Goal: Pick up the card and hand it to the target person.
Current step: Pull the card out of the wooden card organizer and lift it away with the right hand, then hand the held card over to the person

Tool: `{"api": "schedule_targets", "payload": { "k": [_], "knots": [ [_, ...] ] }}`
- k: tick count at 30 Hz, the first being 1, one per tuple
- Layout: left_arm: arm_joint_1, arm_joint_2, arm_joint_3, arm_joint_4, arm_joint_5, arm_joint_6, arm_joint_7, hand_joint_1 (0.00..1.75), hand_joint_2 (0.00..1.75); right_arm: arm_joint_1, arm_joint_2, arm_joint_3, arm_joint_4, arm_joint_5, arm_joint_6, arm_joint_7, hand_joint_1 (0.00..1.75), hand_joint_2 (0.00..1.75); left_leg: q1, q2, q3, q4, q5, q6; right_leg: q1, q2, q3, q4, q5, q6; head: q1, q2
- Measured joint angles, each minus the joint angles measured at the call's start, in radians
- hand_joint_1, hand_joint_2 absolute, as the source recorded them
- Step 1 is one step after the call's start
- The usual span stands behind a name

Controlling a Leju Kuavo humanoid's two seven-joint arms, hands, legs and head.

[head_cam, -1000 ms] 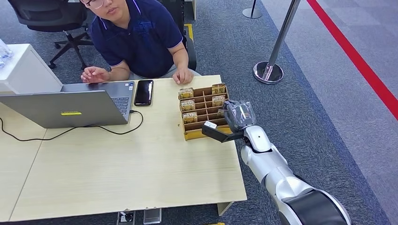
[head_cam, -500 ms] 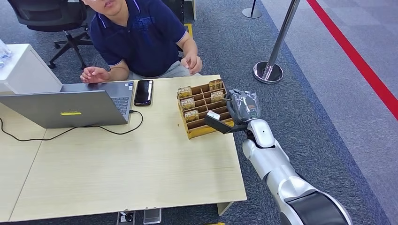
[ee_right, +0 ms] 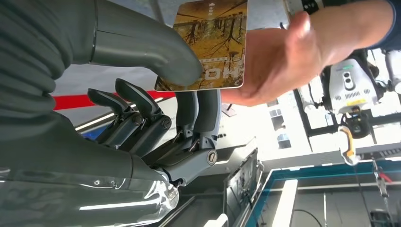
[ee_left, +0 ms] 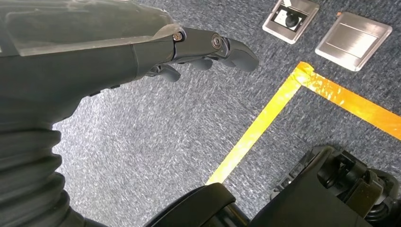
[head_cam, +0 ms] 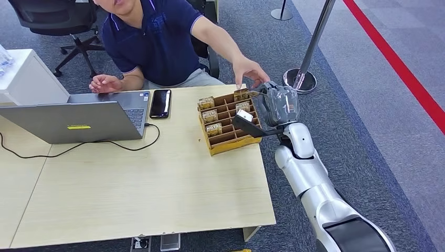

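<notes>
A card (ee_right: 208,47) with a yellow-brown picture is pinched between the thumb and fingers of my right hand (ee_right: 156,109). In the head view that right hand (head_cam: 276,106) is raised just past the far right corner of the wooden card box (head_cam: 226,143). The seated person in a dark blue shirt (head_cam: 157,42) stretches an arm out, and their hand (head_cam: 251,71) reaches my hand. Up close, the person's fingers (ee_right: 279,56) lie against the card's far edge. My left hand (ee_left: 118,52) hangs over grey carpet, fingers loosely extended and holding nothing.
The box holds several more cards in its slots. A grey laptop (head_cam: 78,123) with a black cable and a phone (head_cam: 160,103) lie on the pale table (head_cam: 157,194). A stanchion base (head_cam: 300,80) stands on the carpet to the right.
My right hand has risen and moved away from me along the box with the card. The person's hand has lifted off the table and reached out to the card.
</notes>
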Motion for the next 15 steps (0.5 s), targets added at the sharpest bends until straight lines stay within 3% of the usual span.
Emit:
{"api": "schedule_targets", "payload": {
  "k": [8, 15],
  "knots": [
    [-0.003, -0.002, -0.001, 0.000, -0.005, -0.005, -0.008, 0.00, 1.75, 0.002, 0.017, 0.002, -0.028, -0.104, 0.009, -0.093, 1.75, 1.75, 0.000, 0.000, 0.000, 0.000, 0.000, 0.000, 0.000, 0.000, 0.000, 0.000, 0.000, 0.000, 0.001, 0.000],
    [-0.002, -0.002, -0.002, 0.000, -0.005, -0.008, -0.036, 0.00, 1.75, -0.001, 0.038, 0.016, -0.033, -0.139, 0.013, -0.116, 1.75, 1.75, 0.000, 0.000, 0.000, 0.000, 0.000, 0.000, 0.000, 0.000, 0.000, 0.000, 0.000, 0.000, 0.000, 0.000]
  ]
}}
